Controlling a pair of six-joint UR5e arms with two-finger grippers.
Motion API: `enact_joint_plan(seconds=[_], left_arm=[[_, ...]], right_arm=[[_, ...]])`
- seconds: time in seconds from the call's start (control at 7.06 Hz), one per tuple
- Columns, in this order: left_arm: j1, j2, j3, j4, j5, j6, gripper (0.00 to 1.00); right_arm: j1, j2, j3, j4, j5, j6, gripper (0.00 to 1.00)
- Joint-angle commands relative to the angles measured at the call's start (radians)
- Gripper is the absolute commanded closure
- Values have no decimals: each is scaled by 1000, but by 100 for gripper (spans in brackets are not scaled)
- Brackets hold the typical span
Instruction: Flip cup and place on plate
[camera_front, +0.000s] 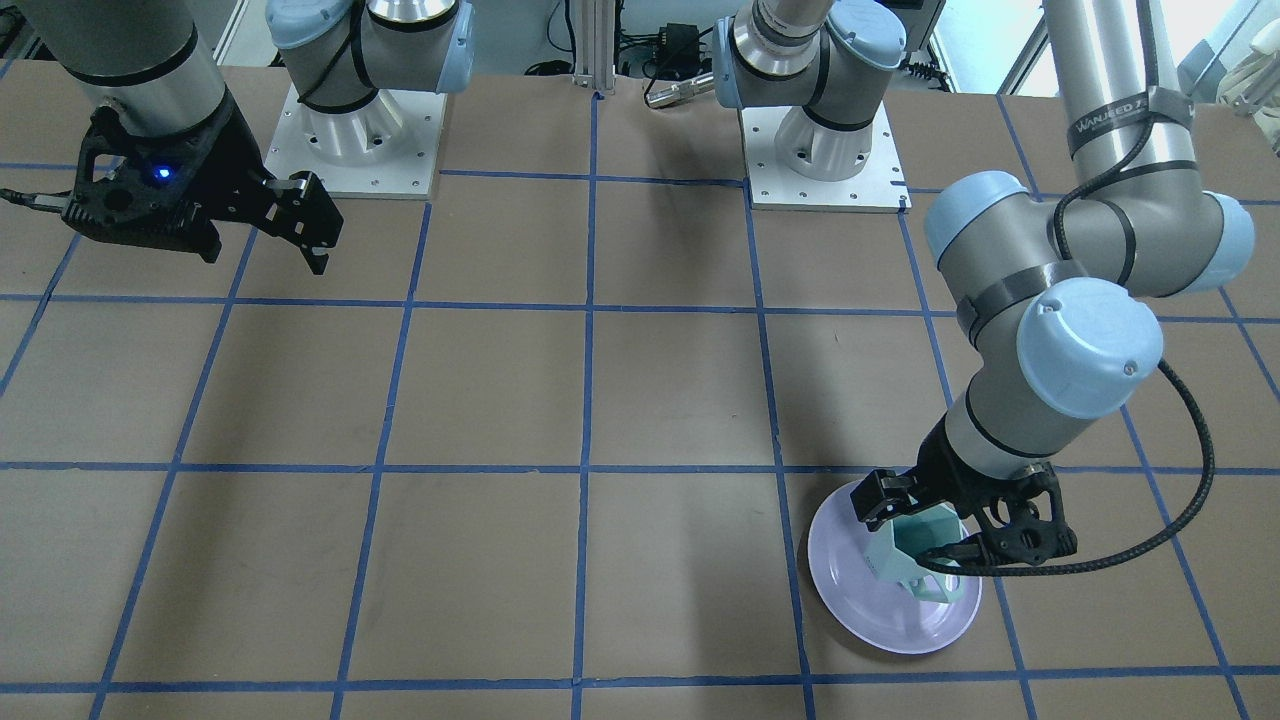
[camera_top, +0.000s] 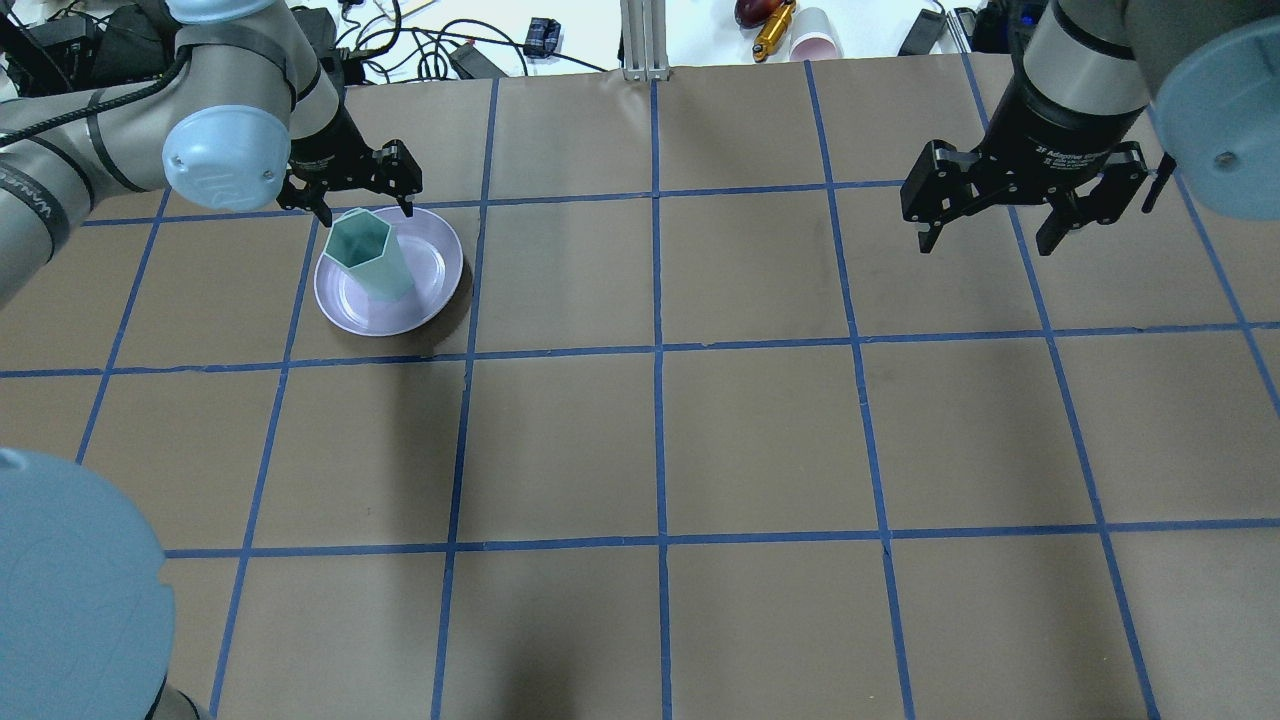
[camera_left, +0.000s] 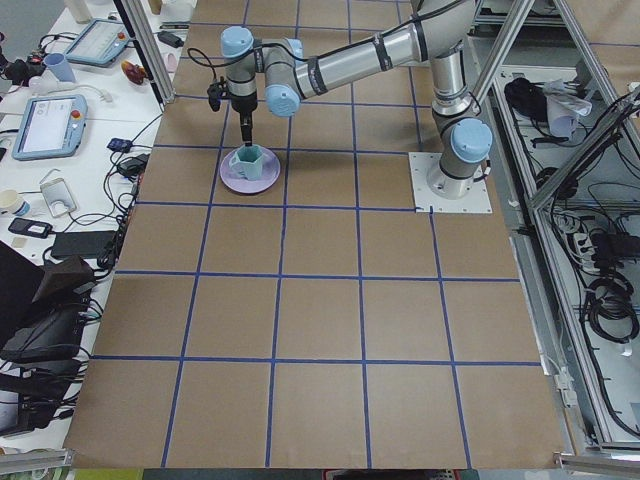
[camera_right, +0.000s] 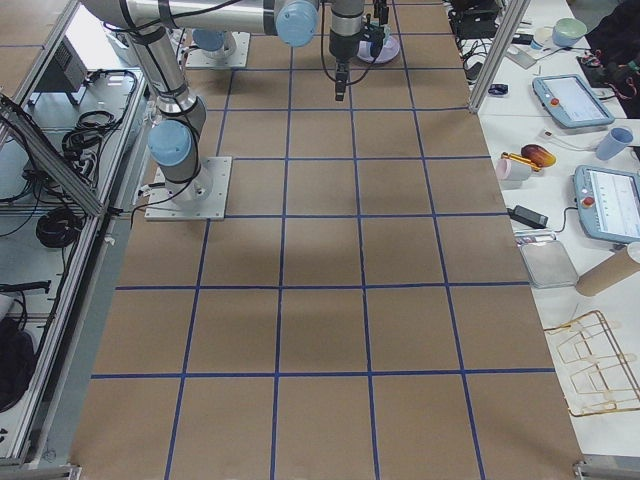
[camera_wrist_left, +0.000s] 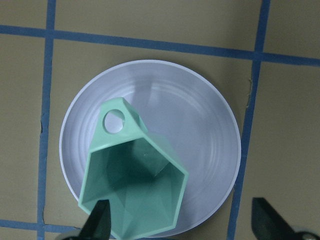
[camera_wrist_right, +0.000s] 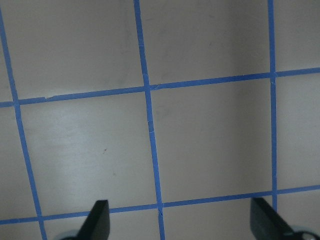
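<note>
Upright cup (camera_top: 368, 255), mouth up, on plate (camera_top: 430, 280) on counter (camera_top: 760, 430). Jaws of left gripper (camera_top: 366, 216) wide open above cup, clear of its rim. Jaws of right gripper (camera_top: 985, 248) open, empty, well apart.

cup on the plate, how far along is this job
Done, it seems: the small mint-green faceted cup stands mouth up on the glossy pale lavender round plate. In hand: nothing is gripped. The left tool is open, its fingers wide apart above the cup. The right tool hangs open, far off over bare table. Left: probably only lifting the left arm clear.
</note>
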Motion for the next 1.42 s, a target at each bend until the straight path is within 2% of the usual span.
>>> enact_joint_plan(seconds=[0.0,0.71,1.27], left_arm=[[-7,82,-1,-94,11,3,0],[-10,281,-1,-330,-20,6,0],[-77,291,-1,-343,-10,-13,0]], right_arm=[[0,1,0,0,0,0,0],[0,1,0,0,0,0,0],[0,-1,0,0,0,0,0]])
